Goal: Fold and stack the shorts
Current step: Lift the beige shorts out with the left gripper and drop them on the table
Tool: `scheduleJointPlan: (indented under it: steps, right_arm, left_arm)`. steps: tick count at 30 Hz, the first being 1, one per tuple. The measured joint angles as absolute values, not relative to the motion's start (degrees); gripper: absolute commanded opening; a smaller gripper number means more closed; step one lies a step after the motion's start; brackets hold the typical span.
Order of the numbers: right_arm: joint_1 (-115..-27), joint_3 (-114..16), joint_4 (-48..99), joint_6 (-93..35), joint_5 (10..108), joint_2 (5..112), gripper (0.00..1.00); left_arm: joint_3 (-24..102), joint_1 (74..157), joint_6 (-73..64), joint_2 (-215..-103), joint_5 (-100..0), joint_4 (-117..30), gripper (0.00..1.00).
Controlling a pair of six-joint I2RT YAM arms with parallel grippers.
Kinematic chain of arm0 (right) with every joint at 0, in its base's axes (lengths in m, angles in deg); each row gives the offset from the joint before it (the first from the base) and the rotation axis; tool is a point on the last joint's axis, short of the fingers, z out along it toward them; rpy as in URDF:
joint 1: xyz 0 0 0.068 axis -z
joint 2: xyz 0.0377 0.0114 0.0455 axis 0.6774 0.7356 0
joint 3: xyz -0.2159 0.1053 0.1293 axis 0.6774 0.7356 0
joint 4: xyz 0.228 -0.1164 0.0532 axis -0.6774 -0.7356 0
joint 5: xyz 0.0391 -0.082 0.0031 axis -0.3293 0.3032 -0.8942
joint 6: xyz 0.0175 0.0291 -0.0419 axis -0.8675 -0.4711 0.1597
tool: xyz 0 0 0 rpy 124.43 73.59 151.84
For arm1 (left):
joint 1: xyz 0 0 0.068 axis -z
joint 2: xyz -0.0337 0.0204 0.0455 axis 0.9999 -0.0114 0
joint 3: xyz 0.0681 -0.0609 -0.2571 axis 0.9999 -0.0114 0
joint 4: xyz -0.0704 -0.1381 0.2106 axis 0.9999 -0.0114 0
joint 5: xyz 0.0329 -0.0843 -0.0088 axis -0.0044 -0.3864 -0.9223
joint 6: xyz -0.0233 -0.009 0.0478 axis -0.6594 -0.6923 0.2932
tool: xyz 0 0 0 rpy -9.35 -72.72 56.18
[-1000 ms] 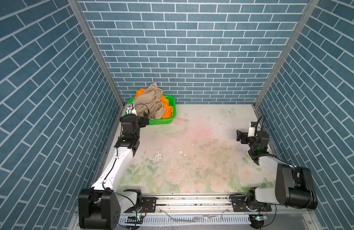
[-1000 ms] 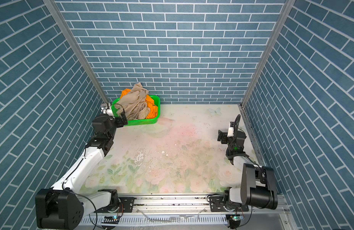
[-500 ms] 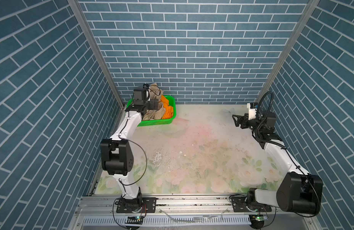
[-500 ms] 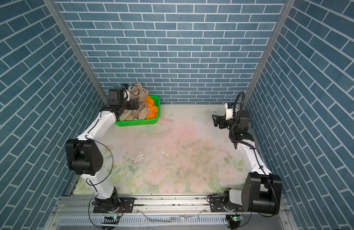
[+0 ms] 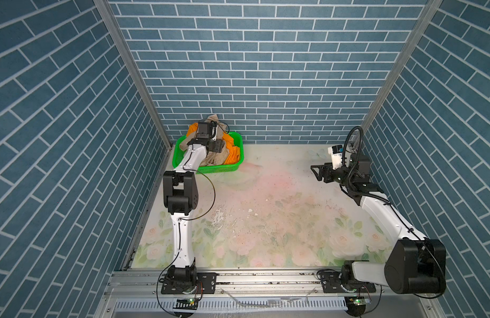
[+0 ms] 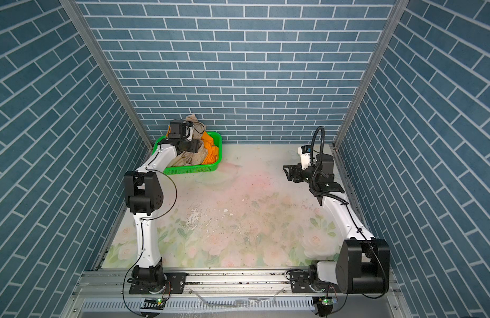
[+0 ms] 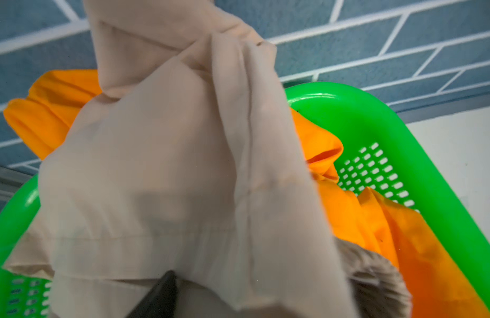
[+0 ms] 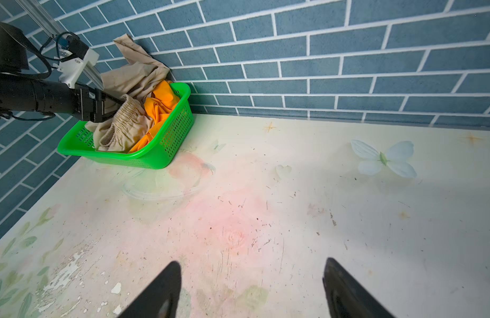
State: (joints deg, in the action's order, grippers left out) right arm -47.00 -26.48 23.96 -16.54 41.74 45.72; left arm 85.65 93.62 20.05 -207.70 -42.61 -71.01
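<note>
Robot lab cell; brick-print wall panels (image 5: 266, 68); aluminium base rail (image 5: 266, 279); floral tabletop (image 5: 279, 220).

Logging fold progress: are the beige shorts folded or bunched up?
Bunched, not folded: the beige shorts lie crumpled over the orange shorts inside the green basket, part propped against the brick wall.

We see the green basket (image 7: 376, 115) as glossy moulded plastic with perforated walls. The beige shorts (image 7: 155, 165) are matt woven cloth, creased; the orange shorts (image 7: 398, 247) are smoother cloth with slight sheen. The worktop (image 8: 293, 214) looks matt, scuffed, its floral print flaking in patches.
</note>
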Motion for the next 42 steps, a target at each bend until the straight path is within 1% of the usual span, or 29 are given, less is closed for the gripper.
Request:
scheduleJointPlan:
  steps: [1, 5, 10, 13, 16, 21, 23, 27, 31, 32, 33, 34, 35, 36, 39, 42]
  right_arm:
    - [-47.0, -26.48, 24.2, -16.65, 41.79, 46.09, 0.76]
    - [-47.02, -26.55, 24.52, -17.17, 41.39, 48.62, 0.76]
    - [-47.26, -27.34, 24.52, -17.17, 40.74, 50.99, 0.75]
    - [-47.65, -29.06, 24.61, -17.17, 40.19, 51.79, 0.75]
    - [-48.44, -30.83, 25.18, -17.17, 39.27, 52.1, 0.75]
    - [-50.34, -33.46, 26.03, -17.15, 37.22, 52.17, 0.76]
    - [-51.09, -34.02, 26.1, -17.11, 36.19, 52.03, 0.77]
    - [-51.72, -34.09, 24.87, -16.95, 35.91, 50.18, 0.78]
    - [-51.81, -32.41, 22.34, -16.54, 37.79, 45.32, 0.8]
    - [-51.81, -31.38, 21.68, -16.36, 38.75, 43.75, 0.8]
    - [-51.81, -30.62, 21.14, -16.23, 39.4, 42.75, 0.8]
    - [-51.81, -29.59, 20.39, -16.06, 40.45, 41.65, 0.8]
    - [-51.81, -28.8, 19.63, -16.01, 41.37, 41.0, 0.8]
    - [-51.81, -28.15, 18.82, -15.97, 42.07, 40.65, 0.8]
    - [-51.81, -26.81, 15.63, -15.86, 44.32, 40.54, 0.81]
    - [-52.38, -26.51, 13.51, -15.79, 46.09, 41.04, 0.81]
  left_arm:
    - [87.38, 93.6, 20.1, -208.21, -42.76, -71.79, 0.0]
    - [94.11, 93.42, 20.56, -209.15, -43.83, -76.36, 0.0]
    - [99.09, 93.4, 20.75, -207.66, -47.92, -85.0, 0.0]
    - [99.36, 94.82, 21.47, -203.48, -49.04, -90.94, 0.0]
    - [99.92, 98.39, 22.33, -196.43, -50.22, -95.64, 0.0]
    - [110.76, 105.95, 23.42, -188.25, -52.03, -102.02, 0.0]
    - [112.93, 108.03, 23.77, -185.56, -54.28, -103.09, 0.0]
    - [109.98, 110.36, 23.29, -181.78, -59.57, -103.09, 0.0]
    - [99.01, 113.71, 21.61, -181.82, -64.51, -99.92, 0.0]
    - [97.26, 114.98, 21.54, -183.11, -65.08, -99.64, 0.14]
    - [96.32, 116.31, 21.63, -184.75, -65.49, -99.62, 0.37]
    - [95.88, 117.82, 21.72, -186.85, -65.86, -99.7, 0.63]
    - [95.84, 119.19, 21.45, -189.26, -66.15, -99.75, 0.97]
    - [95.84, 120.11, 21.13, -191.27, -66.45, -99.84, 1.0]
    - [96.21, 121.9, 19.86, -195.59, -66.39, -101.28, 1.0]
    - [97.48, 121.47, 17.56, -197.17, -63.31, -103.84, 1.0]
